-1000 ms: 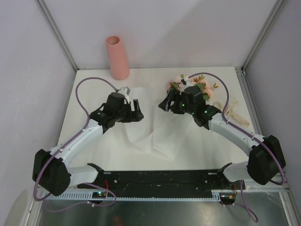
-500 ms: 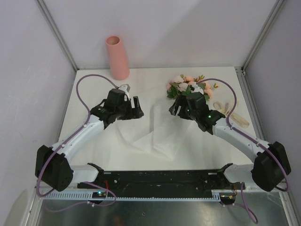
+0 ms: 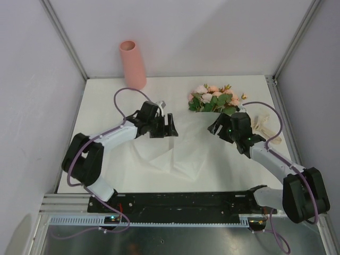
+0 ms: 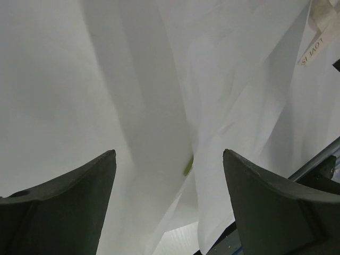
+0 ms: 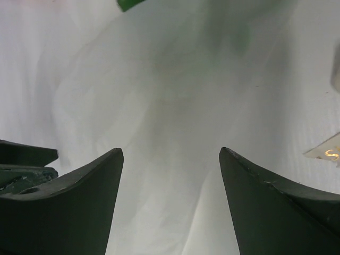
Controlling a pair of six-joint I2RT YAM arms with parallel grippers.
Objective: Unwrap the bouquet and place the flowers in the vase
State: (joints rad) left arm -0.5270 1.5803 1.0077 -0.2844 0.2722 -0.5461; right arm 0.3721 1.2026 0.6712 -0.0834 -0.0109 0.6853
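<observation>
Left gripper [image 3: 170, 127] and right gripper [image 3: 215, 126]: both jaws apart, empty, over the spread white paper [image 3: 178, 153].
The flowers [image 3: 212, 98] lie far right, just beyond the right gripper; the vase [image 3: 133, 65] stands upright far left; the ribbon [image 3: 264, 127] lies right.

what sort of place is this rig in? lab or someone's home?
Most likely a lab test cell: a white table walled by plain panels on metal frame posts, two arms bolted to a black rail, and only props: a vase, flowers, wrapping paper.
</observation>
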